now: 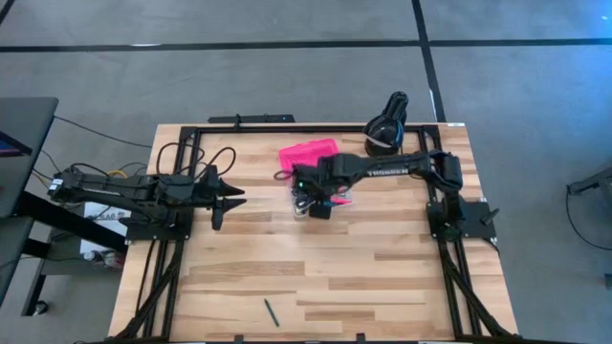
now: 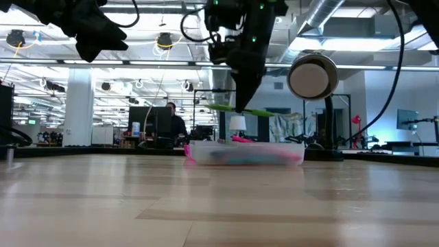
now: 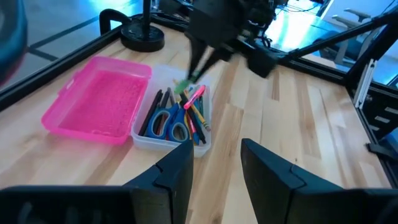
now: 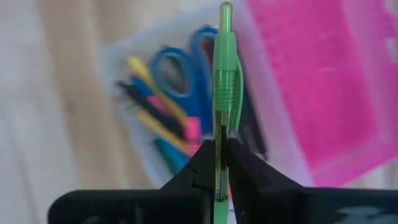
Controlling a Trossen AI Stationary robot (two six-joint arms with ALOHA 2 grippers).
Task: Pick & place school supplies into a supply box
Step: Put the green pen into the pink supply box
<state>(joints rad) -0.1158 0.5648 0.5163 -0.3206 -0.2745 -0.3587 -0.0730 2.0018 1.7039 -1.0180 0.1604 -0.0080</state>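
Note:
My right gripper (image 4: 221,167) hangs over the supply box's clear base (image 1: 323,199), shut on a green pen (image 4: 223,74). The base (image 3: 171,124) holds blue-handled scissors (image 3: 168,122) and several pens and pencils. The pink lid (image 3: 98,102) lies open flat beside the base, toward the table's far edge. In the low view the green pen (image 2: 236,108) is above the box (image 2: 243,154). One dark pen (image 1: 272,312) lies alone near the table's near edge. My left gripper (image 3: 217,163) waits open and raised at the table's left, touching nothing. My right gripper pinches the green pen's barrel (image 4: 221,146) between its two fingers, which lie across the pen. The fingers (image 2: 241,92) come from above, pointing down. The pen is lifted clear and nearly level over the clear base, its clip end (image 4: 224,37) sticking out past the fingers.
A black desk lamp (image 1: 387,124) stands at the table's far edge, right of the box; its round head (image 2: 312,77) shows in the low view. Black frame rails (image 1: 172,250) run along the table's sides. Bare wood (image 1: 382,277) spans the near half.

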